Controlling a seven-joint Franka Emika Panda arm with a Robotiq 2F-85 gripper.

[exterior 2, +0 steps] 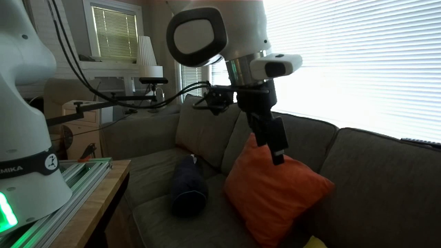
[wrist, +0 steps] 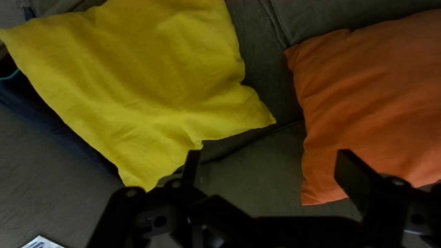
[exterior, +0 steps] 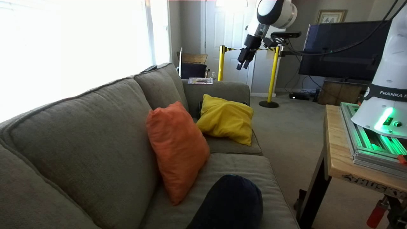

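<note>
Lying at one end of the sofa (exterior: 86,143): the yellow pillow (wrist: 148,82), creased and tilted, close to the armrest (exterior: 219,90).
Along the yellow pillow's edge: a dark blue object (wrist: 34,113) with a teal rim, mostly hidden; I can't tell what it is.
Gripper (wrist: 267,155): hanging in the air higher than both pillows, released, its black fingers (wrist: 191,167) spread wide; in the wrist view one overlaps the yellow edge and the other crosses in front of orange cloth.
Orange pillow (exterior: 178,149): leaning on the backrest in both exterior views, beside the yellow one, with a strip of upholstery showing between them from the wrist.
Bolster (exterior 2: 189,186): dark blue, on the seat, on the orange pillow's other side.
Magazine (exterior: 200,80): flat on top of the armrest.
Top of the backrest: a slim dark thing (exterior: 149,68) that looks like a remote.
Arm (exterior 2: 241,27): white, stretched out from a green-lit base (exterior: 381,117) on metal rails (exterior 2: 91,189), which sit on a wooden-topped bench (exterior: 337,143) marked HUSKY.
Below the bench top: a red clamp handle (exterior: 377,213).
Beyond the bench: a black television (exterior: 345,52) above a low wooden cabinet (exterior: 338,93), with a framed picture (exterior: 331,16) on the wall.
White door (exterior: 225,31): yellow posts (exterior: 272,76) in front, striped tape between them.
Behind the sofa: bright window blinds (exterior 2: 361,62); farther off, a lamp (exterior 2: 147,51) with a pleated shade.
</note>
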